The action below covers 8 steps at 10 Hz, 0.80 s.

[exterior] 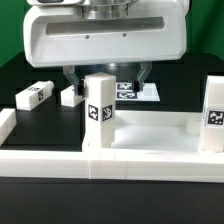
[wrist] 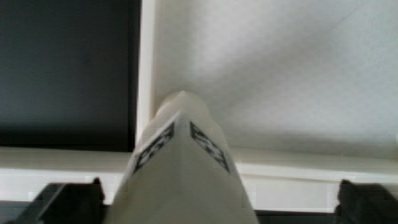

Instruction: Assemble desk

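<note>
Open fingers (exterior: 145,72) straddle a leg (exterior: 100,112) standing on the top (exterior: 150,135), gripping nothing.
Exterior view: top nearest, at 6 o'clock; second upright leg (exterior: 213,115) at 3; beyond, two loose legs (exterior: 33,95) lie on the surface (exterior: 50,118) at 10.

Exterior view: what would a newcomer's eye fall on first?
The big open pincer hangs over an upright leg on the desk top, one finger either side, not gripping. A second upright leg stands at the exterior view's right; two loose legs lie on the black table at its left.
</note>
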Motion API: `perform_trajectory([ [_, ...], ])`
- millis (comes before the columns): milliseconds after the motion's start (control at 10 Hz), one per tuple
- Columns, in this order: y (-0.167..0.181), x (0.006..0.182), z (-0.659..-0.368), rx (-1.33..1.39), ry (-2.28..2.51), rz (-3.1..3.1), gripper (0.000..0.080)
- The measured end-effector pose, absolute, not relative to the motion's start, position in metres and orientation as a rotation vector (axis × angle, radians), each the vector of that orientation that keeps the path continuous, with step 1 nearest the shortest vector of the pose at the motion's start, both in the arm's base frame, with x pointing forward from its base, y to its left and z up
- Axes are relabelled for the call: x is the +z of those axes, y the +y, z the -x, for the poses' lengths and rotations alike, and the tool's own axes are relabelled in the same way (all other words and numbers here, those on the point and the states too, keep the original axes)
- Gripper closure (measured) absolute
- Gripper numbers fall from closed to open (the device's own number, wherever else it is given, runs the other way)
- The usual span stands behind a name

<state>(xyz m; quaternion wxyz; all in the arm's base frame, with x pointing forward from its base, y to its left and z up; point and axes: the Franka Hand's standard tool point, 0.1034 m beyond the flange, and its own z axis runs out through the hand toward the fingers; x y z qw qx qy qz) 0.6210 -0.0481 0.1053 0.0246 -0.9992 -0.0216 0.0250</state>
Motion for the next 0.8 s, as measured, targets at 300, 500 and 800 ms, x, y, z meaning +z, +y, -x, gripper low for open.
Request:
perform_trajectory([
  [300, -0.056, 0.103, -0.623, 0.043, -0.577, 3.066, 0.0150],
  [500, -0.061, 0.103, -0.622, 0.042, -0.831, 3.005, 0.0150],
  [800, -0.062, 0.104, -0.622, 0.044, -1.136, 2.909, 0.0150],
])
